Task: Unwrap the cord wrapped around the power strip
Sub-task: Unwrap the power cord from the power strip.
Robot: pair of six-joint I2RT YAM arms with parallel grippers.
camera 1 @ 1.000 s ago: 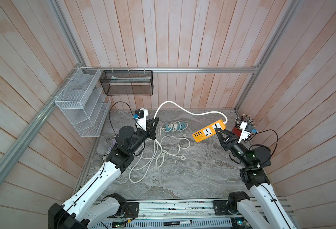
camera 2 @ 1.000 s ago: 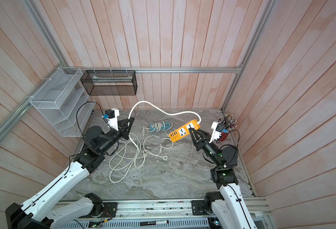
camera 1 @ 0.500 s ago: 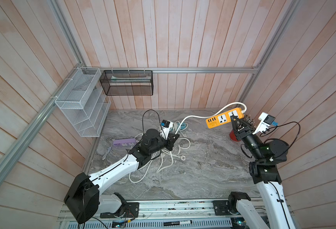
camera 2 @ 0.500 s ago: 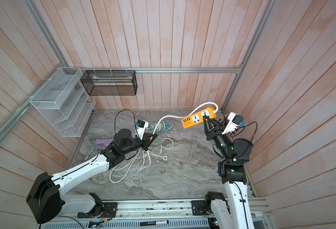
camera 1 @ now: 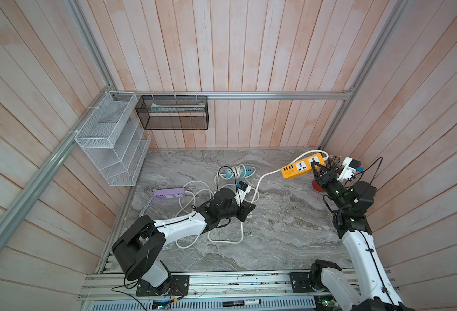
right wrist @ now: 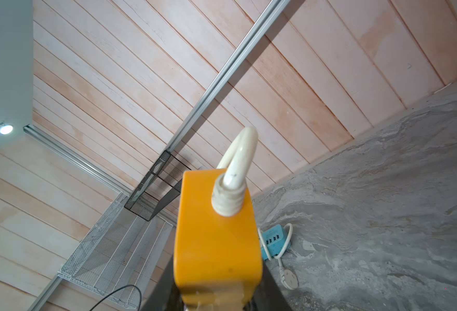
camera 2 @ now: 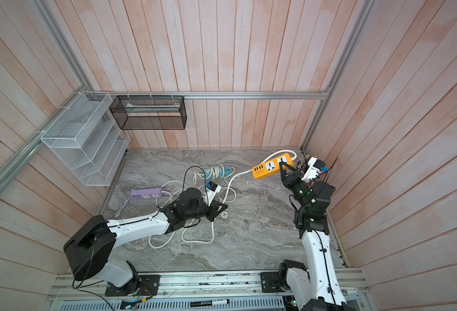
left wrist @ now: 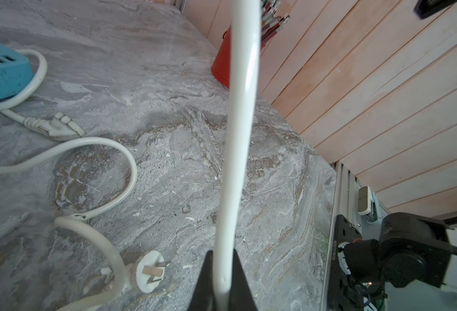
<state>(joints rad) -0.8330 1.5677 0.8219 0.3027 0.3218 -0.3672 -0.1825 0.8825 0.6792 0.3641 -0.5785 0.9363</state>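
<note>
Cord (left wrist: 238, 134) runs nearly straight from my left hand (camera 1: 245, 211), shut tight on it low over the worktop (camera 1: 276, 237) and well apart from the red pen cup (camera 1: 316, 185). It rises to the orange power strip (camera 1: 301, 169), which my right hand (camera 1: 319, 168) clamps near its cord end, in the air just above that cup. No turns seem left on the strip, so I judge the risk is overpulling: more tension could kink the sharp bend at the cord's exit, or wrench the strip from the grip onto the cup and topple it.
</note>
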